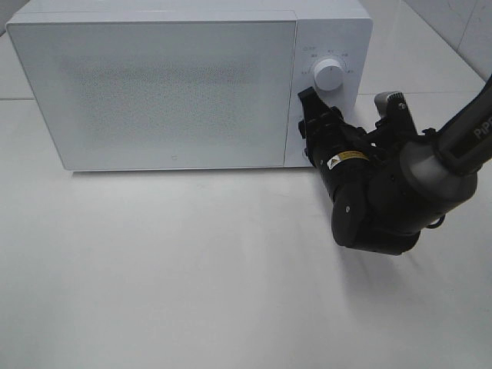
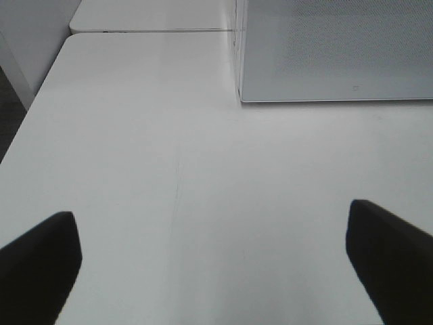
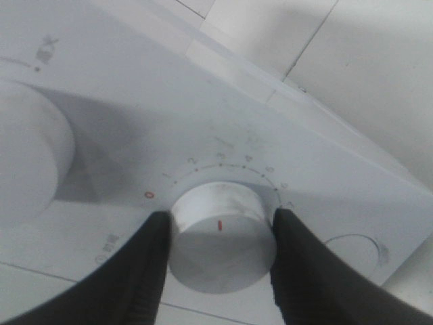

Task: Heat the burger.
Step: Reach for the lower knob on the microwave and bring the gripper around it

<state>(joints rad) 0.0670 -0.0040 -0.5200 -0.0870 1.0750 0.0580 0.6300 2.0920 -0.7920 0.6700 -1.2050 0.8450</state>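
Observation:
The burger is out of view in every frame. The white microwave (image 1: pixel 154 92) stands at the back of the table with its door closed. My right gripper (image 1: pixel 311 129) reaches to the control panel on the microwave's right side, below the upper dial (image 1: pixel 329 75). In the right wrist view its two dark fingers (image 3: pixel 152 261) press both sides of the lower timer knob (image 3: pixel 220 237), whose red mark sits at the front face. My left gripper (image 2: pixel 213 223) hangs open over bare table, left of the microwave's corner (image 2: pixel 338 61).
The white table (image 1: pixel 192 269) stretches in front of the microwave. More white tabletop lies behind it. The right arm's bulky black wrist (image 1: pixel 384 207) hovers over the table's right part.

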